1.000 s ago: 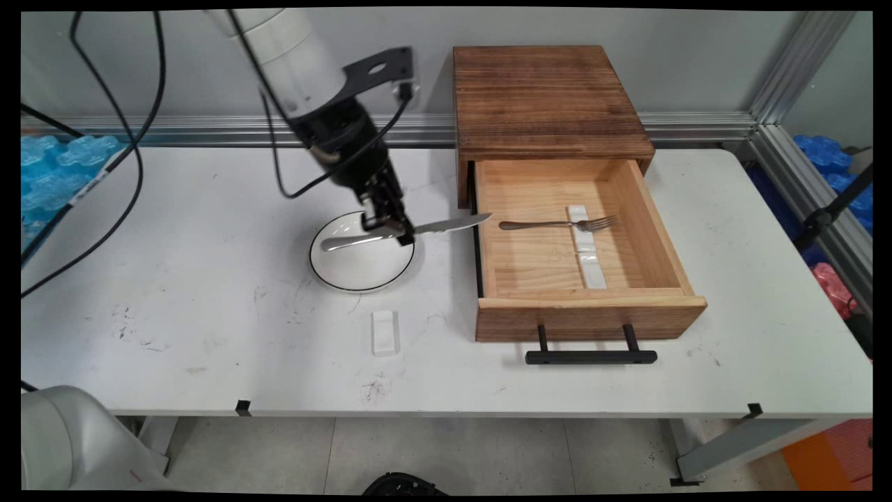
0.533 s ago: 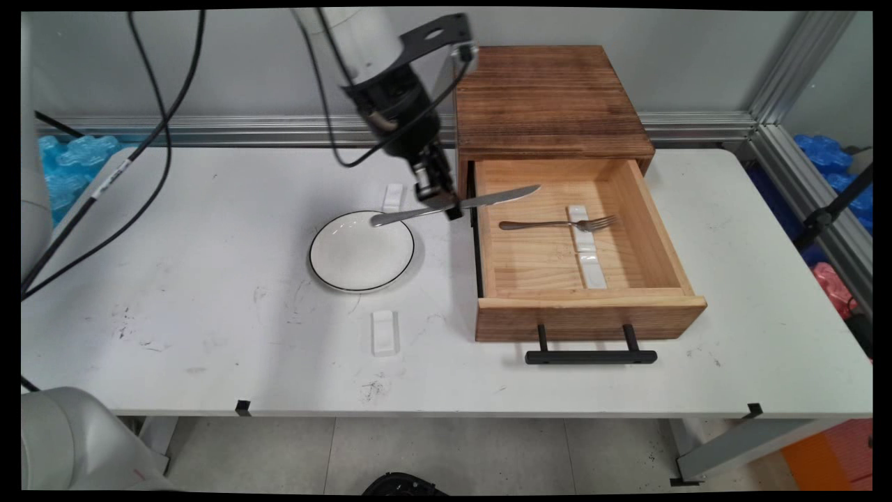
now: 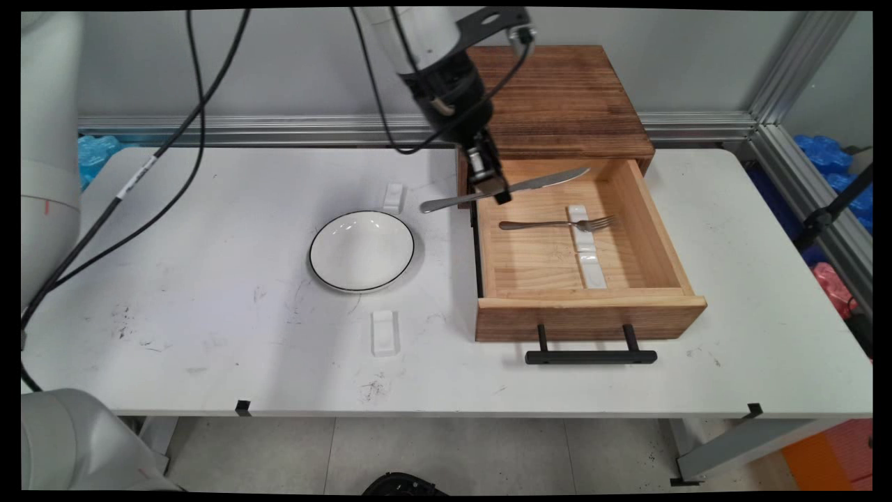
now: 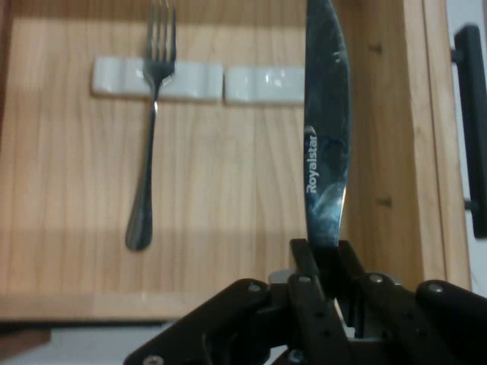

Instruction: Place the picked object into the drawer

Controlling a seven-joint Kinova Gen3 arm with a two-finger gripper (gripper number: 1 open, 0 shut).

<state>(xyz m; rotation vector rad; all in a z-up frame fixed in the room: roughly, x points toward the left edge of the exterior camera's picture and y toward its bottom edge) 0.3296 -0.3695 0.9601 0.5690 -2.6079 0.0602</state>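
Steel table knife (image 3: pixel 505 188) is sitting clamped in the black gripper (image 3: pixel 491 189), fingers closed on it near where handle meets blade. Knife is hanging in the air, roughly level, tilted slightly up toward the tip. Blade is reaching over the far-left corner of the open wooden drawer (image 3: pixel 651 230); handle is sticking out left, over the bare table (image 3: pixel 209 279). Hand view: gripper (image 4: pixel 326 262) is pinching the blade base, blade of the knife (image 4: pixel 326 137) is pointing straight away, lettered "Royalstar".

Drawer is pulled out of a dark wooden cabinet (image 3: pixel 550 97) standing at the table's far edge, black bar handle (image 3: pixel 591 355) facing the near edge. Inside the drawer:
- fork (image 3: pixel 557 224) is lying crosswise, tines resting on a white ceramic cutlery rest (image 3: pixel 580 226)
- second white rest (image 3: pixel 592 270) is lying just nearer the drawer front, in line with the first, nothing on it
- in the hand view the fork (image 4: pixel 151 122) and both rests are showing beyond the knife, knife clear of them

On the table, left of the drawer: white plate with a black rim (image 3: pixel 362 251), nothing on it. One small white rest (image 3: pixel 394 197) is lying just beyond the plate toward the far edge, another (image 3: pixel 385 332) toward the near edge. Black cables (image 3: pixel 181 132) are hanging from the arm over the left half of the table.
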